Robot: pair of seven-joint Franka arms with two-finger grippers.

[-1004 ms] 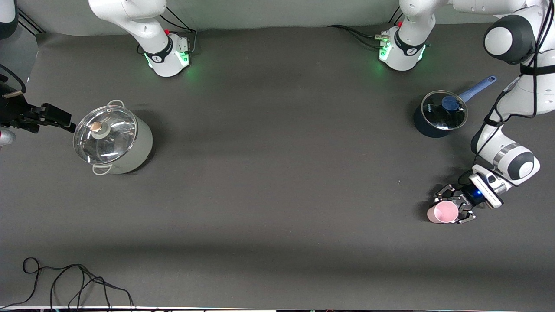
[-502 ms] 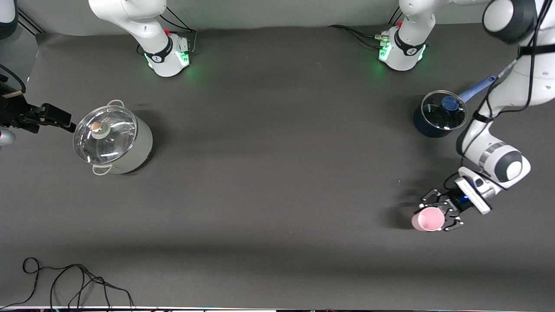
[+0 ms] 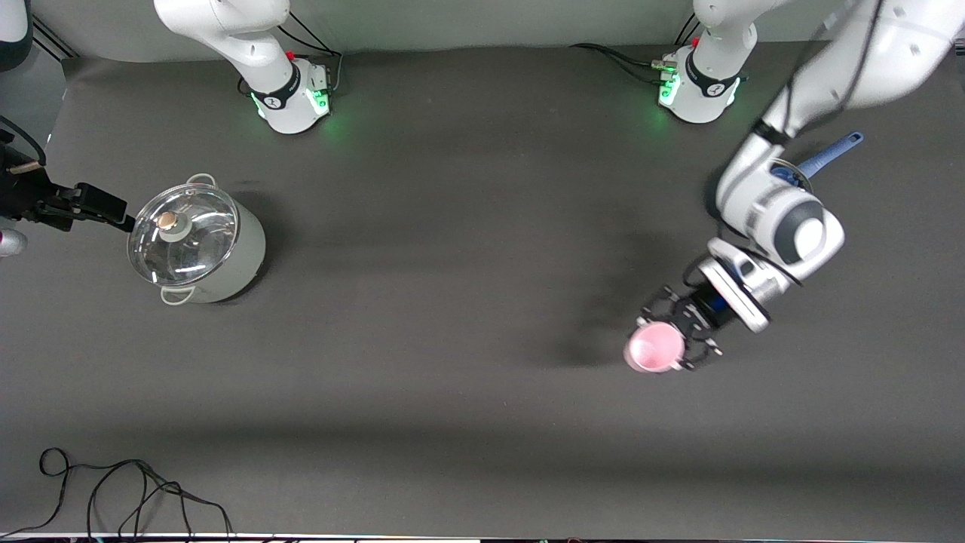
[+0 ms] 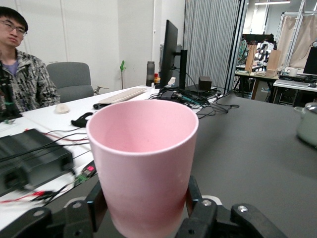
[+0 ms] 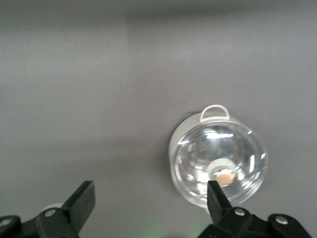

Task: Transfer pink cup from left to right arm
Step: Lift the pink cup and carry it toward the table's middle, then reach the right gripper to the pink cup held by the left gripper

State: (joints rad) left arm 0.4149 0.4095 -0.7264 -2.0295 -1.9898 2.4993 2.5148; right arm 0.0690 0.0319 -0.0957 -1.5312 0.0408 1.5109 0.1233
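Observation:
The pink cup (image 3: pixel 653 348) is a small pale-pink tumbler, upright with its mouth up. My left gripper (image 3: pixel 666 344) is shut on it and holds it in the air over the dark mat, toward the left arm's end of the table. In the left wrist view the pink cup (image 4: pixel 143 158) fills the middle, and black fingers (image 4: pixel 97 204) press on both sides of its lower wall. My right gripper (image 3: pixel 113 214) hangs open and holds nothing beside the grey pot at the right arm's end of the table. In the right wrist view its gripper (image 5: pixel 151 198) has a wide gap.
A grey pot with a glass lid (image 3: pixel 194 243) stands near the right gripper; the same pot (image 5: pixel 218 161) shows in the right wrist view. A dark blue saucepan with a blue handle (image 3: pixel 831 154) is mostly hidden under the left arm. A black cable (image 3: pixel 113 490) lies along the table's near edge.
The left arm has carried the pink cup up and toward the middle of the table. It now passes over the blue saucepan. The right arm has stayed still.

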